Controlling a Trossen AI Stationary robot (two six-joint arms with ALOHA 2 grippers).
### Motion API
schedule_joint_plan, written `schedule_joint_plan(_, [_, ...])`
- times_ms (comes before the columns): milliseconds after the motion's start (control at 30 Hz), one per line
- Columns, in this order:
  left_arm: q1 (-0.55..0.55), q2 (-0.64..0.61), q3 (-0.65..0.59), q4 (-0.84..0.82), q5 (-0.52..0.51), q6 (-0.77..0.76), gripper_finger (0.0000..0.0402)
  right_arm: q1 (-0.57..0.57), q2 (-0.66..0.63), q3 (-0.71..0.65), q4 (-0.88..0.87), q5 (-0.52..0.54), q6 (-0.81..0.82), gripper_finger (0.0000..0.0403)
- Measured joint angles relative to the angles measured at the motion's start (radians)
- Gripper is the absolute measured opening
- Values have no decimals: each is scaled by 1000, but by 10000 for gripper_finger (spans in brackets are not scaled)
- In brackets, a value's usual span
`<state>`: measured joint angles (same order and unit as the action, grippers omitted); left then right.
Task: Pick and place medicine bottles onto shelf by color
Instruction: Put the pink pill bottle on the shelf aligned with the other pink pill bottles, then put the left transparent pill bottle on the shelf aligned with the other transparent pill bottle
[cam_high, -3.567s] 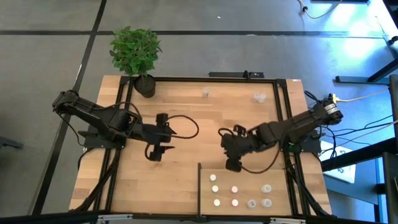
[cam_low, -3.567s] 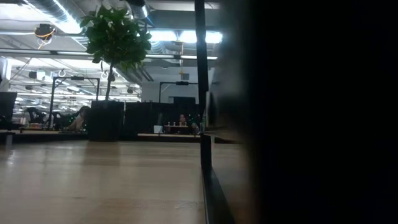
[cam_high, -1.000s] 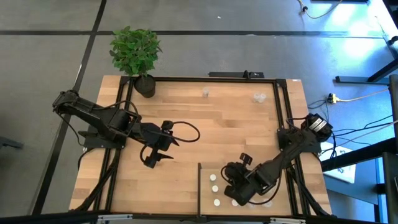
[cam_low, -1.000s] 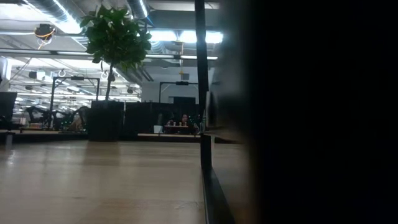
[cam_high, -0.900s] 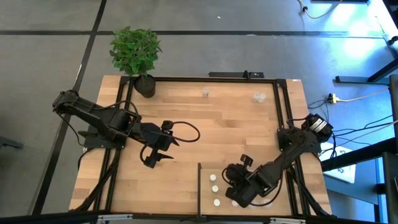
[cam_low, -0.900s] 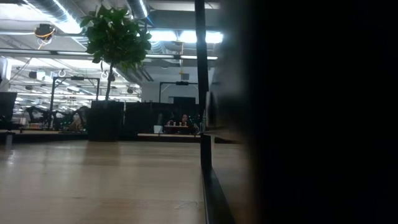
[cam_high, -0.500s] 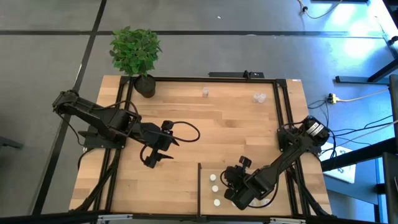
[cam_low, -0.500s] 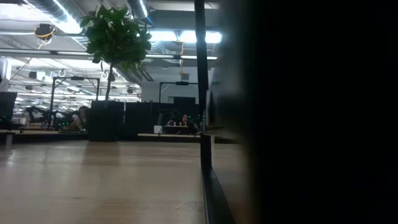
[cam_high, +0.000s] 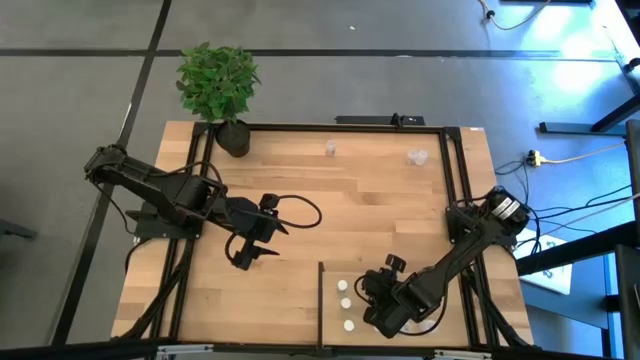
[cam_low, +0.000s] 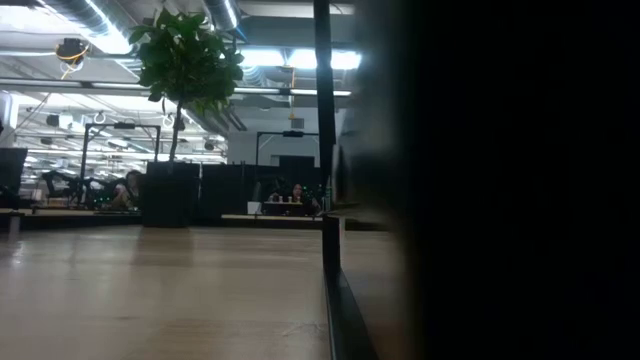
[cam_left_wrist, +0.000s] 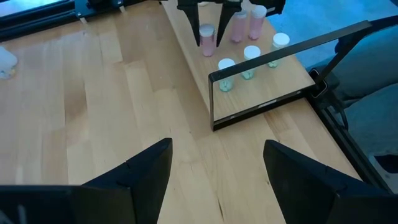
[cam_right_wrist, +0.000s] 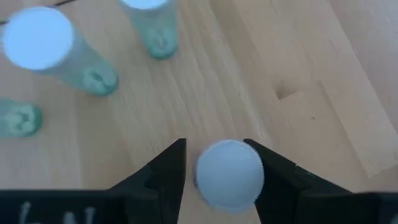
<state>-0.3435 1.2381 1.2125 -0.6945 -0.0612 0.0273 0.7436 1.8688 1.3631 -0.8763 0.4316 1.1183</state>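
Observation:
The shelf (cam_high: 330, 338) lies at the table's near right, with three white-capped medicine bottles (cam_high: 345, 303) standing in a row on it. In the left wrist view these are greenish bottles (cam_left_wrist: 249, 61), with pink bottles (cam_left_wrist: 238, 26) behind them. My right gripper (cam_high: 379, 318) reaches down over the shelf. Its fingers stand on either side of an upright pink bottle (cam_left_wrist: 207, 38), whose pale cap (cam_right_wrist: 230, 173) shows between them. My left gripper (cam_high: 243, 258) hovers open over the bare table, left of the shelf. My right gripper comes at the pink bottle from above, slanting down, with the bottle standing upright on the shelf. A thin dark gap separates one finger (cam_right_wrist: 168, 168) from the cap. Whether the other finger (cam_right_wrist: 270, 171) touches the bottle, I cannot tell.
A potted plant (cam_high: 219, 88) stands at the far left corner. Two small clear bottles (cam_high: 330, 150) (cam_high: 417, 157) stand near the far edge. A black frame (cam_high: 455, 190) runs around the table. The shelf's black edge strip (cam_low: 330, 290) rises beside a dark mass blocking the low view's right.
My right gripper has sunk a little over the shelf and shifted slightly toward the table's near edge, covering more of the bottles there. My left arm has kept still.

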Motion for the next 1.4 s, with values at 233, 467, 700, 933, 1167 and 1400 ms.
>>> schedule_joint_plan(233, [0, 0, 0, 0, 0, 1, 247, -1, -1, 1, -2, 6, -2, 205])
schedule_joint_plan(467, [0, 0, 0, 0, 0, 1, 247, -6, -1, 1, -12, 9, -5, 221])
schedule_joint_plan(700, [0, 0, 0, 0, 0, 1, 247, -11, -2, 1, -12, 18, -4, 222])
schedule_joint_plan(933, [0, 0, 0, 0, 0, 1, 247, -11, -2, 1, -12, 18, -1, 222])
schedule_joint_plan(1167, [0, 0, 0, 0, 0, 1, 247, -11, -38, 2, -10, 0, 4, 222])
schedule_joint_plan(1400, [0, 0, 0, -1, 0, 1, 247, -10, -84, 3, -11, 5, 3, 222])
